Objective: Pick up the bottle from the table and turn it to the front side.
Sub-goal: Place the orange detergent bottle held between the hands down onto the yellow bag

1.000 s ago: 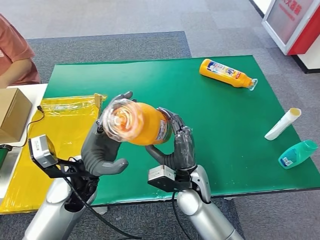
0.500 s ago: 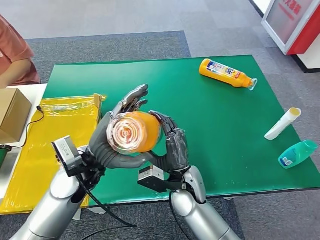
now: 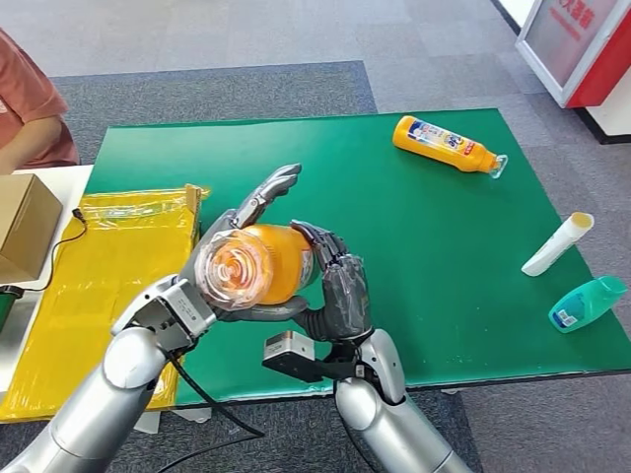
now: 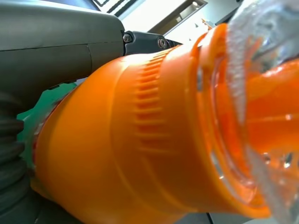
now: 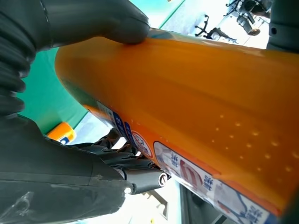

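Observation:
An orange bottle (image 3: 286, 264) with a clear cap (image 3: 235, 271) is held above the front edge of the green table (image 3: 447, 246), cap end towards me. My left hand (image 3: 242, 212) cradles the neck end, thumb under it and fingers stretched up behind it. My right hand (image 3: 344, 291) grips the base end from the right. In the left wrist view the bottle's shoulder (image 4: 123, 140) lies against the left hand (image 4: 53, 46). In the right wrist view the labelled body (image 5: 197, 102) sits between the thumb and fingers of the right hand (image 5: 42, 177).
A second orange bottle (image 3: 447, 145) lies at the far right of the table. A white tube (image 3: 558, 243) and a teal bottle (image 3: 588, 302) lie near the right edge. A yellow bag (image 3: 111, 256), a cardboard box (image 3: 26, 222) and a person (image 3: 30, 108) are on the left.
My left arm has rolled and come in under the bottle, so its fingers now reach up behind the neck. The bottle has swung its cap more towards me. The right hand kept its grip.

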`<state>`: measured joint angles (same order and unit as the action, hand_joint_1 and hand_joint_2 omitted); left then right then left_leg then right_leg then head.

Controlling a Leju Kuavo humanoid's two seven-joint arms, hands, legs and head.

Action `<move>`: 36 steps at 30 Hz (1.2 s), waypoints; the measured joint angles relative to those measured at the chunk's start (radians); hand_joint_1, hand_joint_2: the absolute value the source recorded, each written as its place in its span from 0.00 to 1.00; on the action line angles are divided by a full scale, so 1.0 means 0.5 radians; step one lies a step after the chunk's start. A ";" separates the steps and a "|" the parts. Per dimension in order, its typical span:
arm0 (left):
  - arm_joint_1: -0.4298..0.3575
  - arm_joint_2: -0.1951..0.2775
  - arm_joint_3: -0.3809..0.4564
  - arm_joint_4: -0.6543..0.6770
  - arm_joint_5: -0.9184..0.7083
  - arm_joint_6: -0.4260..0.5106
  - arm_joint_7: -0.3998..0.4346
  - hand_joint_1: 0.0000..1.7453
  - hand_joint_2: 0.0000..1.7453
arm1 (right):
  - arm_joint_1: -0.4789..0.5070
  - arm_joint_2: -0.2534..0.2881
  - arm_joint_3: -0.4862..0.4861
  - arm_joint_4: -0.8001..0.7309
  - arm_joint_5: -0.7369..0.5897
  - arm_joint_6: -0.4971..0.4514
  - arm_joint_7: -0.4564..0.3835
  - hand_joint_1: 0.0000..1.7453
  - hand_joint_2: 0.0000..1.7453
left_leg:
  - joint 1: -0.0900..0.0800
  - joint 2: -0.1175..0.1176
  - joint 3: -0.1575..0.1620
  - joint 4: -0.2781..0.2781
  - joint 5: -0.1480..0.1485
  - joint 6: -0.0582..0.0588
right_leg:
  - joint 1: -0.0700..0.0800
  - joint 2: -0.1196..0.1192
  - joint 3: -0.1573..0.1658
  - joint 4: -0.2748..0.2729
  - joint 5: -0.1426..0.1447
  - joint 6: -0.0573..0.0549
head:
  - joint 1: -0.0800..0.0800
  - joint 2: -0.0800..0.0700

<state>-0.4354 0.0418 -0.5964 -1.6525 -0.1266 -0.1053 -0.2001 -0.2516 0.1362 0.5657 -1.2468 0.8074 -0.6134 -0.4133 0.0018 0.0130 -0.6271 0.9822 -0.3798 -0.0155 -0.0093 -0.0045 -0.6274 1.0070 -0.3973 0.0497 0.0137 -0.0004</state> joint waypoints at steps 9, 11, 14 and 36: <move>0.001 0.003 -0.014 0.004 0.009 -0.015 -0.003 1.00 1.00 | 0.000 0.000 -0.004 -0.005 0.023 0.004 0.020 1.00 1.00 | 0.000 0.000 0.000 0.000 0.000 0.000 | 0.000 0.000 0.000 0.000 0.000 0.000 | 0.000 0.000; 0.002 0.003 -0.014 0.004 0.017 -0.015 -0.008 1.00 1.00 | 0.001 0.000 -0.004 -0.005 0.024 0.004 0.021 1.00 1.00 | 0.000 0.000 0.000 0.000 0.000 0.000 | 0.000 0.000 0.000 0.000 0.000 0.000 | 0.000 0.000; 0.004 0.003 -0.013 0.004 0.026 -0.015 -0.015 1.00 1.00 | 0.002 0.000 -0.003 -0.005 0.025 0.004 0.021 1.00 1.00 | 0.000 0.000 0.000 0.000 0.000 0.000 | 0.000 0.000 0.000 0.000 0.000 0.000 | 0.000 0.000; 0.577 -0.118 0.318 -0.137 -2.211 1.592 -0.264 1.00 1.00 | 0.059 -0.005 -0.387 -0.058 -1.011 0.718 0.065 0.00 1.00 | 0.000 0.000 -0.001 0.000 -0.003 0.000 | 0.000 0.000 -0.001 0.000 -0.002 0.000 | 0.000 0.000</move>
<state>-0.1468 -0.0173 -0.4374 -1.7210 -1.2318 0.6906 -0.3320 -0.2220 0.1336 0.3721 -1.2760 0.3021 -0.2546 -0.3807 0.0017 0.0132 -0.6276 0.9821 -0.3811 -0.0157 -0.0095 -0.0043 -0.6278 1.0069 -0.3984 0.0496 0.0137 -0.0004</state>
